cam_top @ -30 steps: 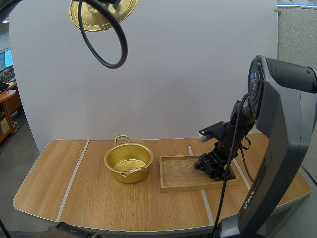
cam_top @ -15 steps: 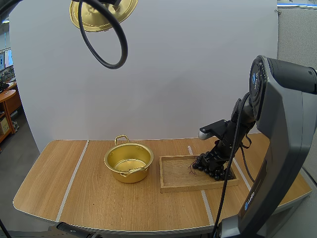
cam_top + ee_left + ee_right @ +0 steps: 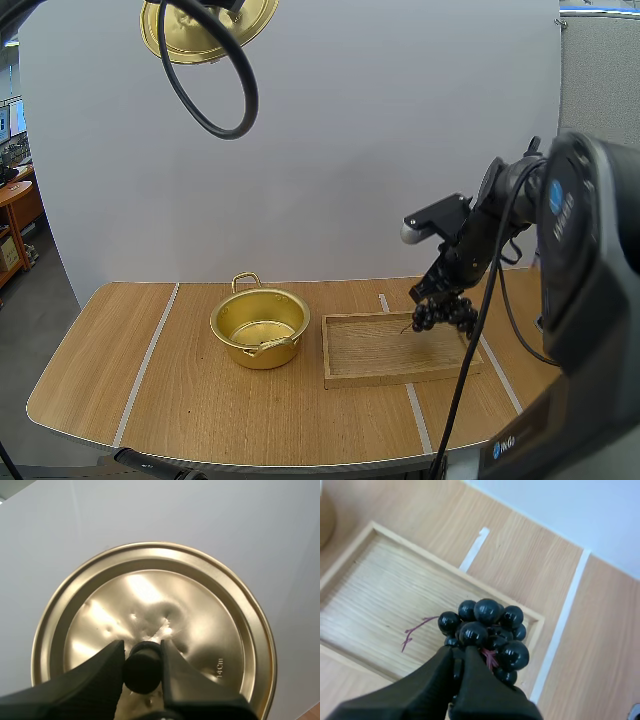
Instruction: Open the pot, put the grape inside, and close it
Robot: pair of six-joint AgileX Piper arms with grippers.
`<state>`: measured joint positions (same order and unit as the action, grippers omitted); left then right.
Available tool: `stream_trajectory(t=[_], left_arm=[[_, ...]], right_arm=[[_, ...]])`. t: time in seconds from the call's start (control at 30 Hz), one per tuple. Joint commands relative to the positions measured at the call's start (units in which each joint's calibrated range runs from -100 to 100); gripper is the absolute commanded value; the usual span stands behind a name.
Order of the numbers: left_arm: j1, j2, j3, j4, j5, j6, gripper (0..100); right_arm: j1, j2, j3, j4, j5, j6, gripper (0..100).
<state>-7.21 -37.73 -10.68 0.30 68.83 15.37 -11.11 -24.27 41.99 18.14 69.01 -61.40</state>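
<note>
1. Since a second ago the right hand (image 3: 441,296) is rising with the bunch of grapes (image 3: 440,312). The bunch was lying on the wooden tray (image 3: 365,352) and is now hanging clear above the tray's right end.
2. The table (image 3: 200,400) is carrying the tray and the pot (image 3: 262,352), which have not shifted.
3. The tray is sitting right of centre on the table, with bare wood showing on its floor.
4. The pot is standing open and upright, just left of the tray with a narrow gap between them, one looped handle pointing to the far edge.
5. The lid (image 3: 200,615) is hanging high over the left part of the table, well apart from the pot and in the same spot as before.
6. The grapes are sitting in the right hand's grip, the fingers pinching the bunch at its near side. The dark berries are bulging out past the fingertips, and a thin reddish stem is sticking out toward the tray floor.
7. The left hand (image 3: 142,656) is clamping the lid's black knob between its two fingertips.
</note>
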Motion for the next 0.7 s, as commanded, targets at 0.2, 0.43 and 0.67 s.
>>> stream_trajectory(t=[0.2,0.43,0.67], left_arm=[[-0.21,0.0,-0.3,0.8,-1.9,-0.3,0],[-0.21,0.0,-0.3,0.8,-1.9,-0.3,0],[-0.21,0.0,-0.3,0.8,-1.9,-0.3,0]], right_arm=[[1.8,-12.4,0.4,3.9,1.7,-0.5,0],[6.8,-12.8,-5.7,6.0,6.6,1.2,0],[12.9,-10.4,-14.0,6.8,10.1,5.6,0]])
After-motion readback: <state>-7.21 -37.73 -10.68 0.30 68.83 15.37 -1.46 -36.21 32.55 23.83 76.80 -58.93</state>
